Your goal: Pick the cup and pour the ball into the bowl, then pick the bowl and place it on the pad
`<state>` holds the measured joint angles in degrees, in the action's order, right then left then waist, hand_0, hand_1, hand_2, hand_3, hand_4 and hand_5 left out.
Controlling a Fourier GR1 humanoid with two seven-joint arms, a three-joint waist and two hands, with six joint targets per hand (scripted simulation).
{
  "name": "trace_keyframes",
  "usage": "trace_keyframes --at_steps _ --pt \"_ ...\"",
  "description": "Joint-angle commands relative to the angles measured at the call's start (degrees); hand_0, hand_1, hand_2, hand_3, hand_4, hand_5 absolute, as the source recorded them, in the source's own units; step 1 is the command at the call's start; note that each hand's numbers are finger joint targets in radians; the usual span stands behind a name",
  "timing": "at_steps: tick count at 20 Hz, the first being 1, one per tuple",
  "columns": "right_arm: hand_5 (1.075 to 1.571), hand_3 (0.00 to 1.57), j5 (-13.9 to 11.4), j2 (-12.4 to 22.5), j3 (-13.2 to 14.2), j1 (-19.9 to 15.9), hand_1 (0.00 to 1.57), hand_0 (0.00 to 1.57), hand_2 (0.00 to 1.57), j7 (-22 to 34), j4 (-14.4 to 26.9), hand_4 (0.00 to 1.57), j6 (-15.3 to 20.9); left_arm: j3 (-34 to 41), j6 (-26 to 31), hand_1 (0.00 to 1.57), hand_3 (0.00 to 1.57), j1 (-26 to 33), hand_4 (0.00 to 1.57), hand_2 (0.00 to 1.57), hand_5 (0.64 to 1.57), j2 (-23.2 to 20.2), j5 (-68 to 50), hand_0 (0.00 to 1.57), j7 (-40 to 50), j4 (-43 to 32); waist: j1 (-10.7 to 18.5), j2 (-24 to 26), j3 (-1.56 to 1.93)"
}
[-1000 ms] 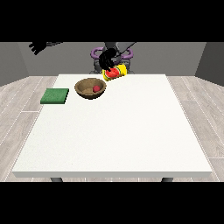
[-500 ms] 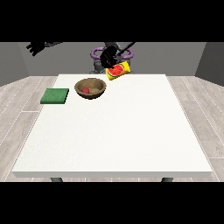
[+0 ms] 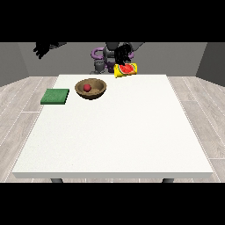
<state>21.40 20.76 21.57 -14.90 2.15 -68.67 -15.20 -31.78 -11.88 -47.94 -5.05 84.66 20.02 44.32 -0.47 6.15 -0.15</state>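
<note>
A brown bowl (image 3: 91,89) sits on the white table (image 3: 114,127) near its far left, with a small red ball (image 3: 87,88) inside it. A yellow cup (image 3: 126,70) with a watermelon picture lies tilted on its side above the table's far edge. The hand at the view's right (image 3: 122,55) is curled round the cup from above. A green pad (image 3: 55,96) lies flat to the left of the bowl. The hand at the view's left (image 3: 42,48) hangs raised, well off the table's left side, holding nothing.
The robot's torso with purple parts (image 3: 99,58) stands behind the table's far edge. Grey wood-look floor surrounds the table on all sides.
The hand at the view's right has carried the cup to the right, away from the bowl and toward the table's far edge. The ball stays in the bowl.
</note>
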Motion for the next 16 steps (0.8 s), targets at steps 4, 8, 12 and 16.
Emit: trace_keyframes --at_steps 4,8,12,16 --pt "1.568 0.00 -2.3 -3.9 -1.9 4.5 0.00 0.00 0.00 0.1 -2.9 0.54 3.8 13.0 -10.3 0.00 1.42 13.0 0.80 1.57 1.521 -3.0 -17.3 0.00 -6.1 5.5 4.3 2.7 -0.07" --pt "1.562 0.20 -1.2 -4.5 -2.2 1.2 0.00 0.00 0.00 0.3 -3.5 0.58 3.8 20.6 -14.7 1.09 0.81 18.7 1.06 1.13 1.567 4.8 -37.6 1.09 -8.7 11.7 2.4 -3.4 -1.12" --pt "1.566 0.18 -2.2 -7.3 -4.9 -2.2 0.00 0.00 0.00 -0.2 -5.0 0.58 5.0 20.6 -15.5 0.00 0.00 24.9 0.84 0.00 1.488 5.0 -57.2 0.00 -16.2 17.8 0.7 -8.4 -1.19" --pt "1.569 0.18 -4.9 -10.3 -6.4 -2.4 0.00 0.00 0.00 -2.2 -5.6 0.57 8.7 18.2 -11.7 0.00 0.00 31.7 0.89 0.00 1.465 5.0 -72.2 0.00 -29.5 23.7 2.9 -10.6 -0.43"
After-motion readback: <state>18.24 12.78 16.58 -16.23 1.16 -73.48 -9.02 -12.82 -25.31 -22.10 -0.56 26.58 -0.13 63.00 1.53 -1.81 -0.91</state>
